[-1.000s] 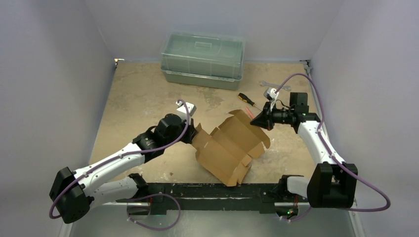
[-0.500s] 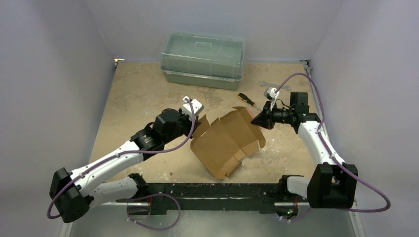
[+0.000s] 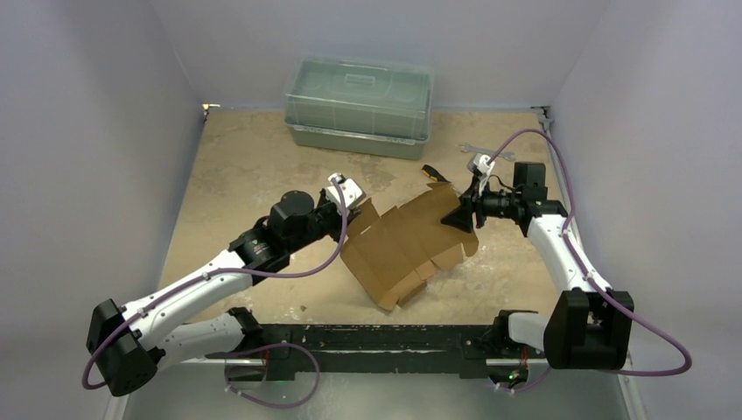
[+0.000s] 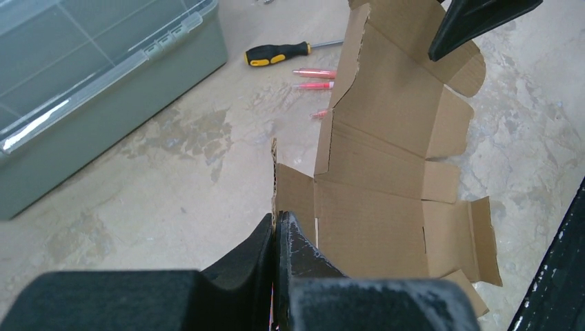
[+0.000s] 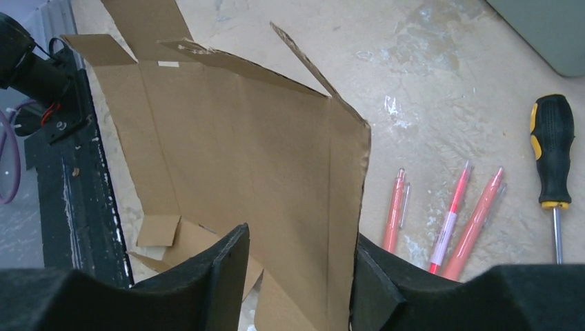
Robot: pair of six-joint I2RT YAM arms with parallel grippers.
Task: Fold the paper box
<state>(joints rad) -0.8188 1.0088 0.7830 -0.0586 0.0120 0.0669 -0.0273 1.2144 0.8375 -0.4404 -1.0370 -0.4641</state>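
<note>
The paper box is a brown flat cut-out with flaps, held tilted off the table between both arms. My left gripper is shut on the thin edge of its left flap; in the left wrist view the fingertips pinch that flap edge, and the box spreads away to the right. My right gripper is at the box's far right edge. In the right wrist view it stands open, with a panel of the box standing loose between its fingers.
A green-grey lidded plastic container stands at the back. A yellow-and-black screwdriver and pink pens lie behind the box. A wrench lies further back. A black rail runs along the near edge.
My right gripper has opened from shut on the box's edge. The left gripper has carried its flap further back and right, and the box has shifted with it, hiding the screwdriver's shaft.
</note>
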